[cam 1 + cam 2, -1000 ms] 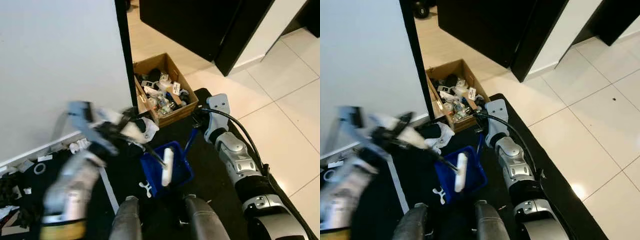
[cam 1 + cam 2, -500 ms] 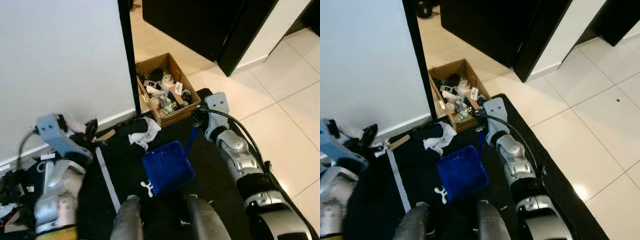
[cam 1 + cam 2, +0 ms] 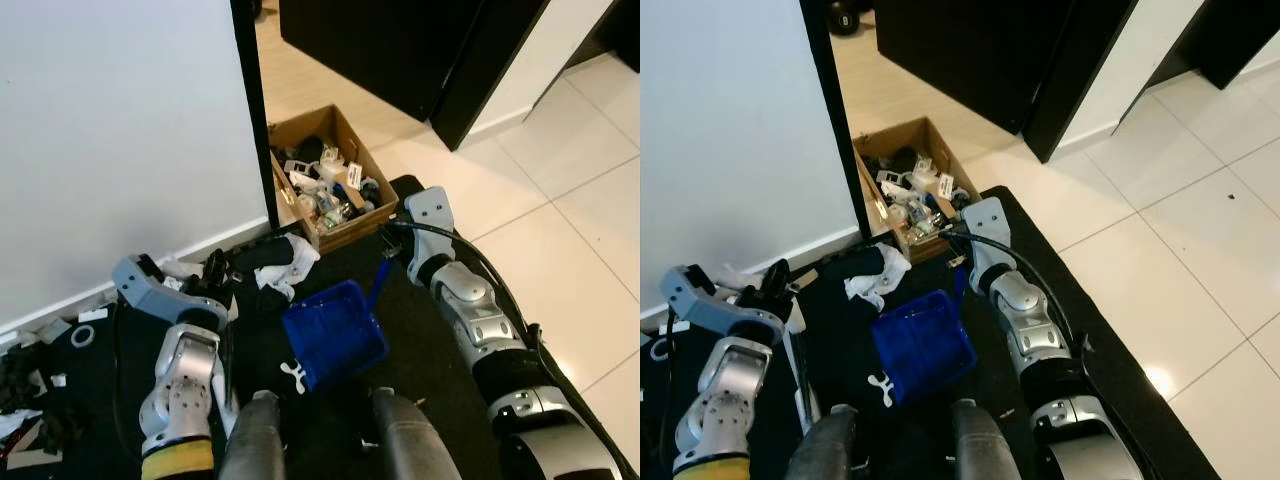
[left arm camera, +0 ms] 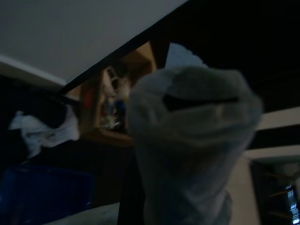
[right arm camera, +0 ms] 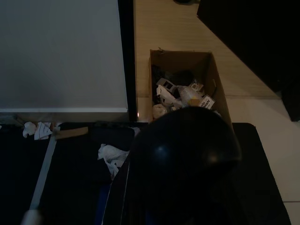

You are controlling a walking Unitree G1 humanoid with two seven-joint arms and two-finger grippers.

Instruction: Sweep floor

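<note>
A: Left side first, what's sitting there?
B: Paper scraps (image 3: 55, 330) are lying along the white wall's (image 3: 110, 130) base on the black mat (image 3: 250, 340). The left hand (image 3: 212, 270) is hovering low over the mat near the wall; its fingers are closed on the brush. Left wrist view is showing a blurry grey shape up close, unclear what.
A: Middle?
B: A crumpled white cloth (image 3: 285, 268) is lying on the mat just beyond the blue dustpan (image 3: 335, 335), which is resting on the mat in front of the robot's legs. Behind them an open cardboard box (image 3: 325, 180) of clutter is sitting by the black door frame (image 3: 250, 100).
A: Right?
B: The right hand (image 3: 392, 240) is reaching down at the dustpan's blue handle (image 3: 380, 275); grip is hidden, can't tell. Pale floor tiles (image 3: 560, 200) are lying beyond the mat.
</note>
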